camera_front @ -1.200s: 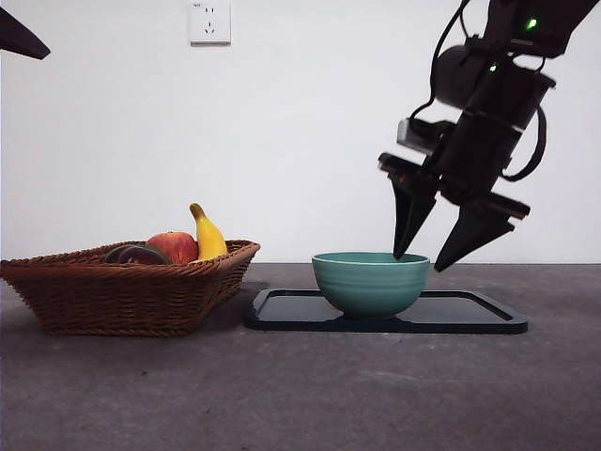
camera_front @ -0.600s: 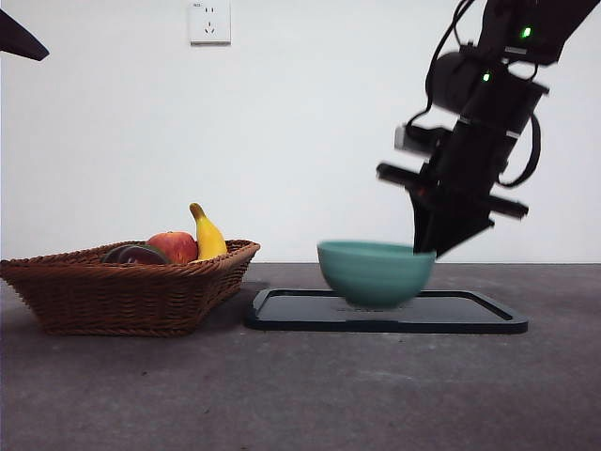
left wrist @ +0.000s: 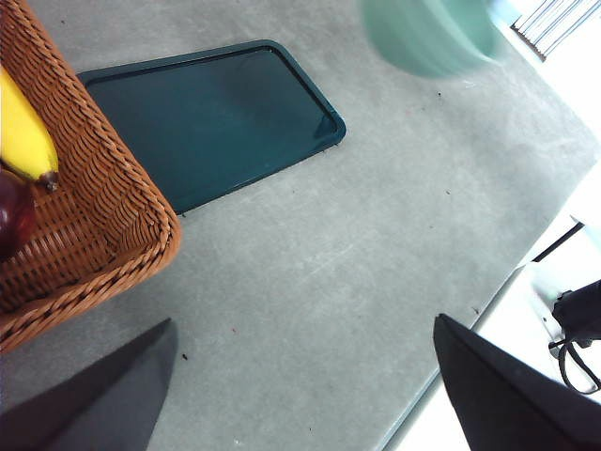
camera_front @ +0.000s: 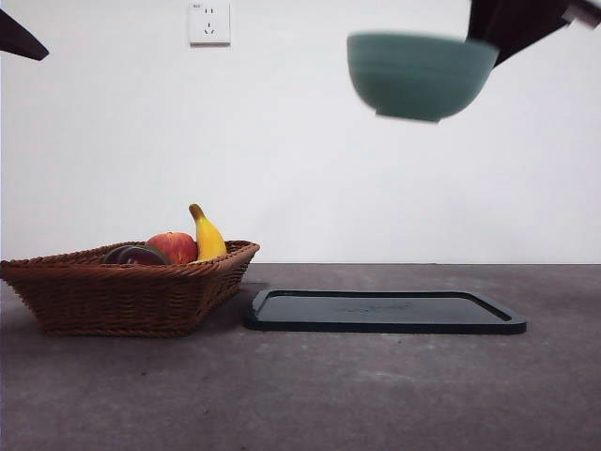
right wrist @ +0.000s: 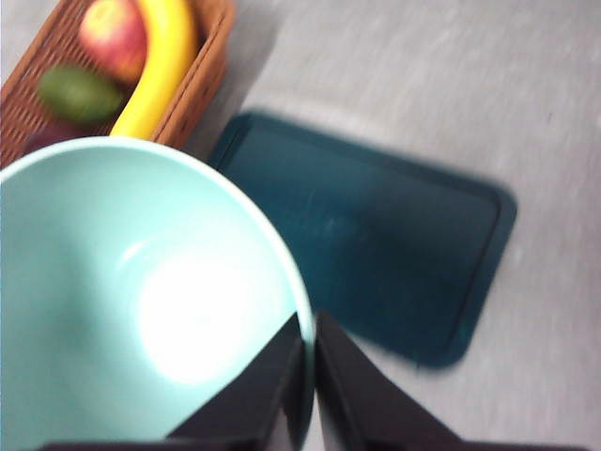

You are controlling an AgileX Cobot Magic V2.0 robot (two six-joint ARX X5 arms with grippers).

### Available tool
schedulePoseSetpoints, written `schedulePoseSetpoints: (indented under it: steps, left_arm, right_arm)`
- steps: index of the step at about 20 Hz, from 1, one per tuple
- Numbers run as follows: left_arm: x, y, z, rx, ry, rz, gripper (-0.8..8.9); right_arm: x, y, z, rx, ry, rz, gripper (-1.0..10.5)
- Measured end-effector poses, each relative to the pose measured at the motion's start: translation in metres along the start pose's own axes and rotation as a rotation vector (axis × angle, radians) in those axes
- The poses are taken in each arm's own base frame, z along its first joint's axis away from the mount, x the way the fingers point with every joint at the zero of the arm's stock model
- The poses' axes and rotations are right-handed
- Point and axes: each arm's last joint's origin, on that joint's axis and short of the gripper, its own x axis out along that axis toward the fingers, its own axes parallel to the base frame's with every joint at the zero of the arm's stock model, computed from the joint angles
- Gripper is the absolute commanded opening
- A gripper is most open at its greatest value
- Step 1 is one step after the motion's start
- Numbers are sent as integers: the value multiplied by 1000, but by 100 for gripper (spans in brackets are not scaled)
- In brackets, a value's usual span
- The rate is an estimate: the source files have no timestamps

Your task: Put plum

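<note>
Above grey table (camera_front: 376,395) – right gripper (right wrist: 308,349) fingers pinch green bowl's (camera_front: 420,75) rim; left gripper (left wrist: 300,376) fingers wide.

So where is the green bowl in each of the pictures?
Front view: bowl up high near the top, held in the right gripper.
Left wrist view: blurry bowl at the edge, beyond the tray.
Right wrist view: bowl close up, rim pinched.
Shared landmark: the dark tray.

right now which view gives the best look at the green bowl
The right wrist view: the bowl fills it, its inside bare, the right gripper pinching its rim. The front view shows the bowl from the side, blurred, high above the tray. The left wrist view catches only a blurred part.
</note>
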Motion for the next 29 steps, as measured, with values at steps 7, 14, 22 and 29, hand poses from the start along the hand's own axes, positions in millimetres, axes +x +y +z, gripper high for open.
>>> schedulePoseSetpoints:
  steps: [7, 14, 22, 29]
  left_arm:
    - [0, 0, 0, 0, 0, 0, 436]
    - [0, 0, 0, 0, 0, 0, 436]
    - [0, 0, 0, 0, 0, 0, 436]
    - [0, 0, -2, -16, 20, -1, 436]
  right_arm:
    - [2, 22, -44, -80, 65, 70, 9]
    - [59, 29, -96, -121, 138, 125, 9]
    - [106, 25, -131, -109, 221, 83, 9]
    - [126, 23, -134, -105, 245, 56, 9]
